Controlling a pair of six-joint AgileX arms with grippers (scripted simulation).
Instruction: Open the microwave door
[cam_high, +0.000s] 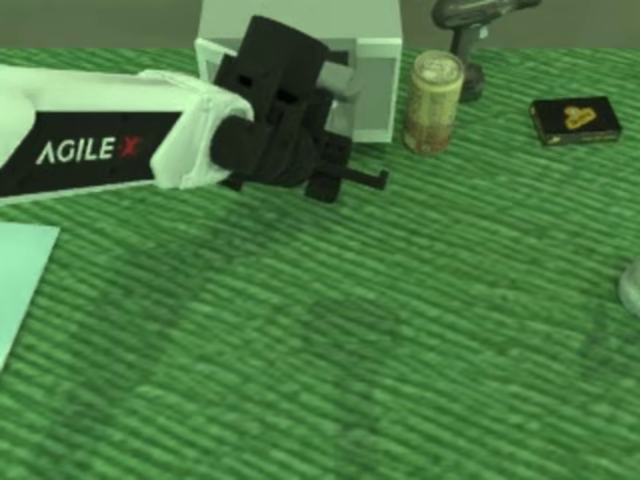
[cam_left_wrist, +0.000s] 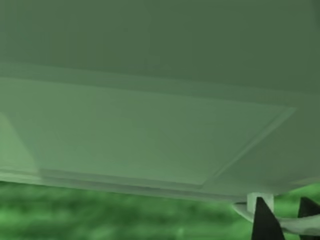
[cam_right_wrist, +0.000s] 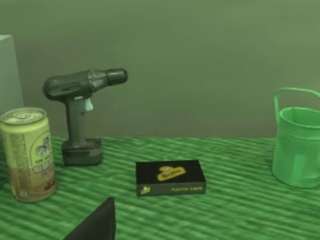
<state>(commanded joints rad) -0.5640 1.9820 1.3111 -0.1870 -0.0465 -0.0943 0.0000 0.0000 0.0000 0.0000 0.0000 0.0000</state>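
The silver-grey microwave (cam_high: 372, 38) stands at the back of the table, left of centre. My left arm reaches in from the left, and its black gripper (cam_high: 352, 180) sits low against the microwave's front. The microwave door (cam_left_wrist: 150, 125) fills the left wrist view. The door's pale handle (cam_left_wrist: 292, 226) runs between the two dark fingertips (cam_left_wrist: 262, 220), and the left gripper (cam_left_wrist: 284, 216) is shut on it. The right arm is out of the top view. Of my right gripper only one dark fingertip (cam_right_wrist: 102, 220) shows, with nothing near it.
A tan can (cam_high: 432, 100) stands just right of the microwave, with a dark drill (cam_high: 470, 30) behind it. A black box (cam_high: 575, 120) lies farther right. A green watering can (cam_right_wrist: 297, 145) stands near the right edge. A pale sheet (cam_high: 20, 270) lies at the left edge.
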